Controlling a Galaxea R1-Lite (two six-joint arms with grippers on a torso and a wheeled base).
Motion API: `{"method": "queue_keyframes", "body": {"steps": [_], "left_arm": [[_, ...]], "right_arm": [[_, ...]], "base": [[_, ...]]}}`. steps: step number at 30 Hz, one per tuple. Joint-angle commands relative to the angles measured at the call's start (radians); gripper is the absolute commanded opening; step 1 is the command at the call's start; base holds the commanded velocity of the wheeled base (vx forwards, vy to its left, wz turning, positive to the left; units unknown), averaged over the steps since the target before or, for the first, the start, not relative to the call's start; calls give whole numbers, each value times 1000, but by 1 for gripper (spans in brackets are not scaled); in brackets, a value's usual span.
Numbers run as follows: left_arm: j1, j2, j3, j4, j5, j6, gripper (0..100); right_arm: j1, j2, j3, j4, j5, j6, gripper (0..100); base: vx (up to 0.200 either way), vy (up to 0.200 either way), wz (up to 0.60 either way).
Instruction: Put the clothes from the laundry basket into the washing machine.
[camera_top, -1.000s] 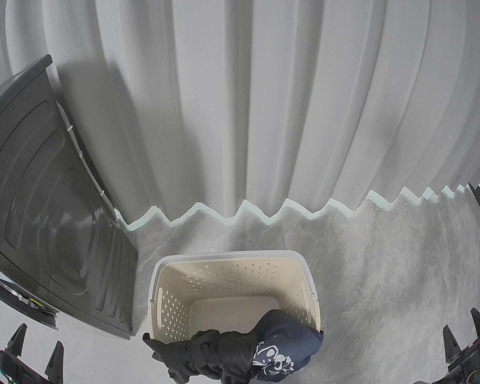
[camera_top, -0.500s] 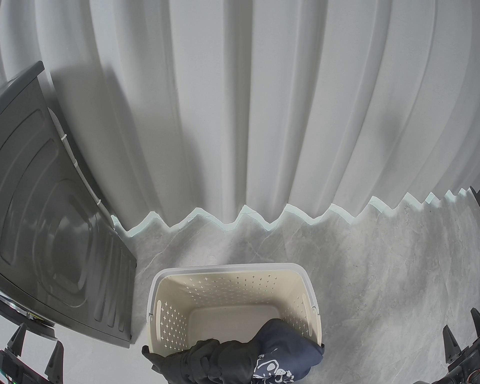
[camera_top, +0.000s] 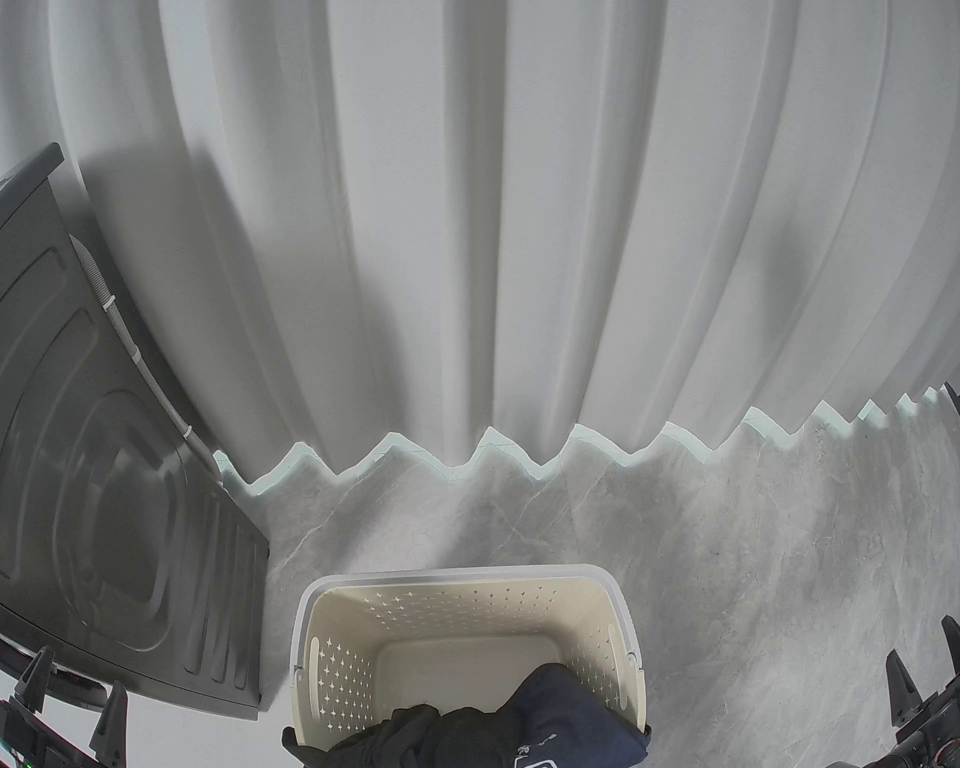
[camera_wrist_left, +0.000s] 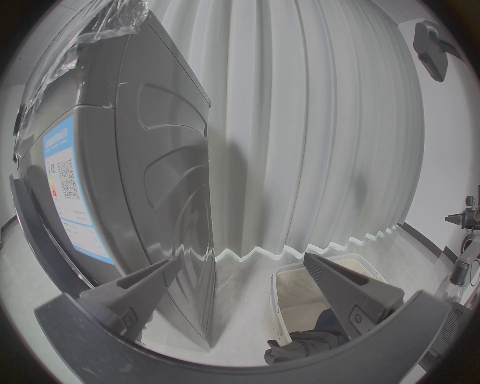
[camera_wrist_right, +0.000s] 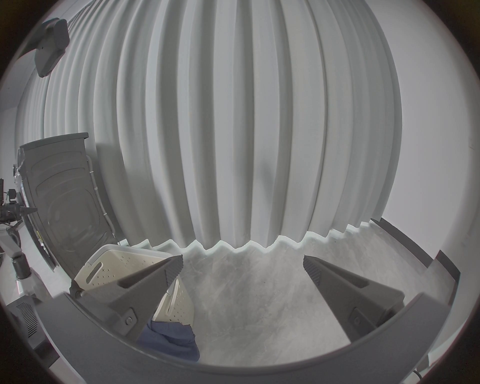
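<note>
The whole head view is sliding over the past second, so the camera is moving rather than the things. The cream laundry basket (camera_top: 465, 580) is sinking toward the lower edge of the view and the grey washing machine (camera_top: 90, 520) is drifting out to the robot's left. The white curtain (camera_top: 480, 250) is taking up more of the scene. The basket is sitting on the grey floor (camera_top: 780, 560), just to the right of the machine's side panel. The dark clothes (camera_top: 540, 720), one black piece and one navy piece, are lying heaped over the basket's near rim, partly cut off by the view's edge. The left gripper (camera_top: 78, 680) is hanging low beside the machine, and the right gripper (camera_top: 920, 650) is hanging well off to the basket's right. The fingers of both are spread wide and holding nothing. No garment is being lifted yet, so the task appears to be at its very start. The robot seems to be repositioning itself before a first reach into the basket.
</note>
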Motion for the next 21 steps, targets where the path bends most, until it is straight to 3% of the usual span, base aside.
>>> {"method": "queue_keyframes", "body": {"steps": [1, 21], "left_arm": [[0, -10, 16, 0, 0, 0, 100], [0, -10, 16, 0, 0, 0, 100]], "right_arm": [[1, -7, 7, 0, 0, 0, 100], [1, -7, 7, 0, 0, 0, 100]], "base": [[0, 0, 0], [0, 0, 0]]}}
